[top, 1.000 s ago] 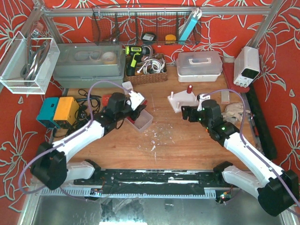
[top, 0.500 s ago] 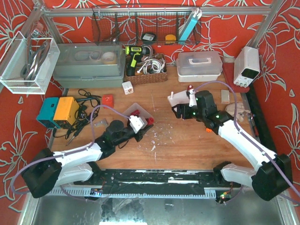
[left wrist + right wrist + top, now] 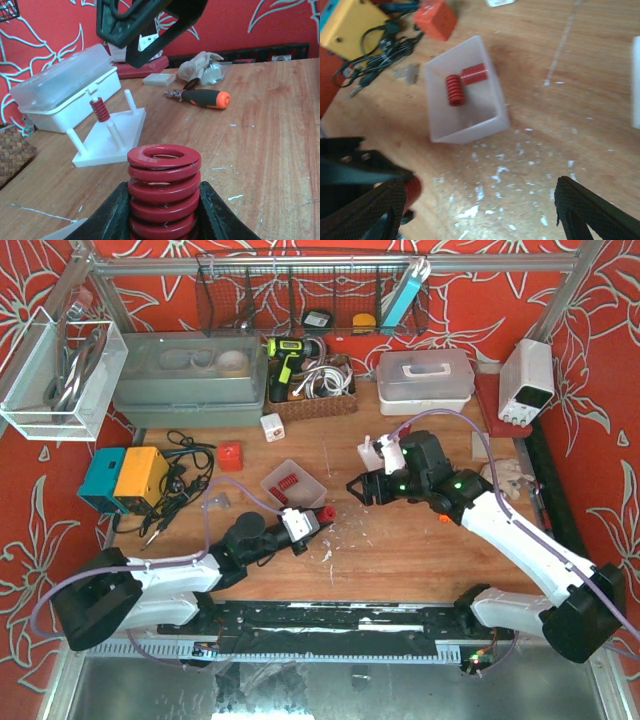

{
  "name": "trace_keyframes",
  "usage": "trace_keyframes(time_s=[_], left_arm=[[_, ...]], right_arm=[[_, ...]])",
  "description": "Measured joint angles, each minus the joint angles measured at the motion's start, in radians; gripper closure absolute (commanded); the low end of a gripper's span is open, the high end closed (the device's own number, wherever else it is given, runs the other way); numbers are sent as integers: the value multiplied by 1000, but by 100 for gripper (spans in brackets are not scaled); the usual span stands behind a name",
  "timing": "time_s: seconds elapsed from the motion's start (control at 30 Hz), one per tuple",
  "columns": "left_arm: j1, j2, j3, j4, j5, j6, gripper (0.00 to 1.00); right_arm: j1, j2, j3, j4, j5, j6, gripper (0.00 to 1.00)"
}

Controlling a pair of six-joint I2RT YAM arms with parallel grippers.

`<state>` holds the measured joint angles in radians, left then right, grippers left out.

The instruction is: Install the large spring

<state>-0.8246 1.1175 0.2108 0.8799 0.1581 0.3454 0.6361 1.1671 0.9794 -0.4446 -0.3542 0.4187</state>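
Large red coil spring (image 3: 164,187) is clamped between the black fingers (image 3: 107,217) of the left gripper (image 3: 312,522). Jaws are closed against its sides; its upper coils and open end are left exposed.

In the overhead view the spring is held over the wooden table (image 3: 400,550), just on the near side of a translucent plastic tray (image 3: 305,472). It is seated on no peg.

Two smaller red springs (image 3: 454,90) are seen lying side by side in that tray.

The white fixture plate with upright pegs (image 3: 112,142) is seen beyond the held spring in the left wrist view, well apart from it. A small red spring (image 3: 100,109) is carried on one of its pegs.

Right gripper (image 3: 358,490) is held above the table between tray and fixture, jaws spread wide with nothing between them. Its fingers (image 3: 370,207) frame the tray in the right wrist view.

An orange-handled screwdriver (image 3: 202,97) is noted lying flat on the table past the fixture. A white lidded plastic box (image 3: 65,95) stands behind the plate. A red cube (image 3: 435,20) is seen beyond the tray.
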Motion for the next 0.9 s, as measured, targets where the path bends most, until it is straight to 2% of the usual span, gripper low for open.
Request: trace_keyframes(time_s=[0.23,0.5,0.67,0.9], left_arm=[[-2,6,0,16,-4,14,98],[-2,7,0,20,-4,14,98],[-8,7,0,20,-3,14,98],[-10,8,0,20,4,6,98]], right_arm=[[128,-18,24,-37,-65,3,16],[216,37,26,-57,-31,9,19],[246,79,43,-56,-19,14,25],[266,159,74,-35,-21,24,41]])
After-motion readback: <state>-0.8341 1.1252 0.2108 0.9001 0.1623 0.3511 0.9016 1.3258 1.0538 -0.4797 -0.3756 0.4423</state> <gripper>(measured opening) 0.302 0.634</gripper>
